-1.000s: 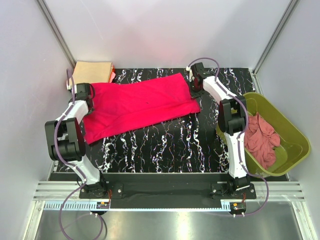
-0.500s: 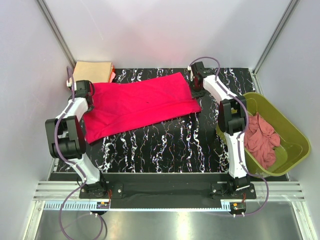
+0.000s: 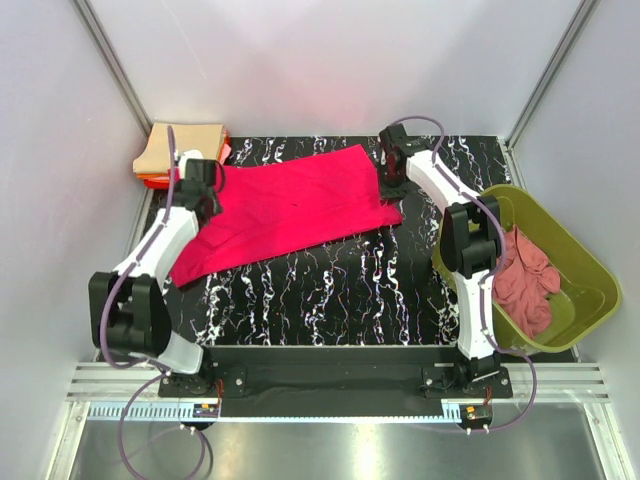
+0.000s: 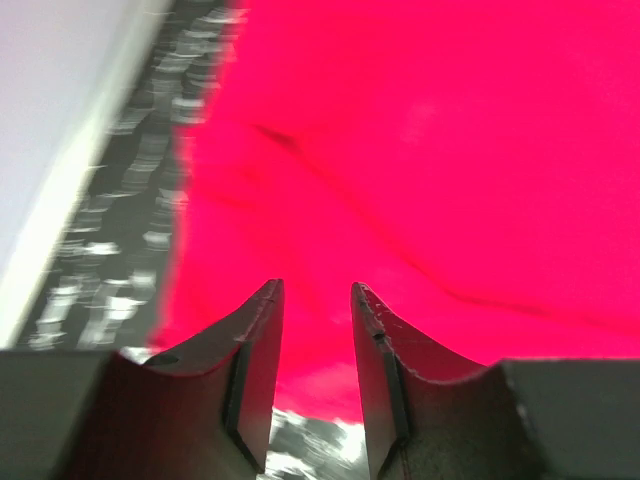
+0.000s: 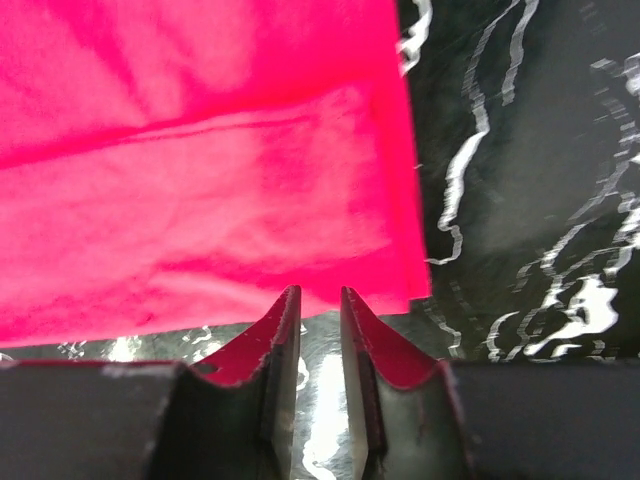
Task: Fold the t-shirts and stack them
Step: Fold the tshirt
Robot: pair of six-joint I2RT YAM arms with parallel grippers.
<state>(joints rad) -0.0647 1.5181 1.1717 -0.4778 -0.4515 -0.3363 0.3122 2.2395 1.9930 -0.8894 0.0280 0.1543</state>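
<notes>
A bright crimson-pink t-shirt [image 3: 290, 205] lies spread flat across the back of the black marbled table [image 3: 330, 290]. My left gripper [image 3: 203, 188] hovers over its left part, jaws open and empty; in the left wrist view [image 4: 315, 300] the shirt [image 4: 430, 150] fills much of the frame. My right gripper [image 3: 392, 168] is at the shirt's far right edge. In the right wrist view [image 5: 317, 300] its jaws stand narrowly apart and empty over bare table, just short of the shirt's hem [image 5: 200, 200]. A dusty rose shirt [image 3: 525, 275] lies crumpled in the tub.
An olive-green tub [image 3: 590, 270] stands at the table's right edge. A stack of folded shirts, tan on top with orange-red beneath [image 3: 180, 148], sits at the back left corner. White walls close in at the back and both sides.
My left arm has swung right from the table's left edge onto the shirt's left part, uncovering more of the folded stack. The right gripper has hardly moved.
</notes>
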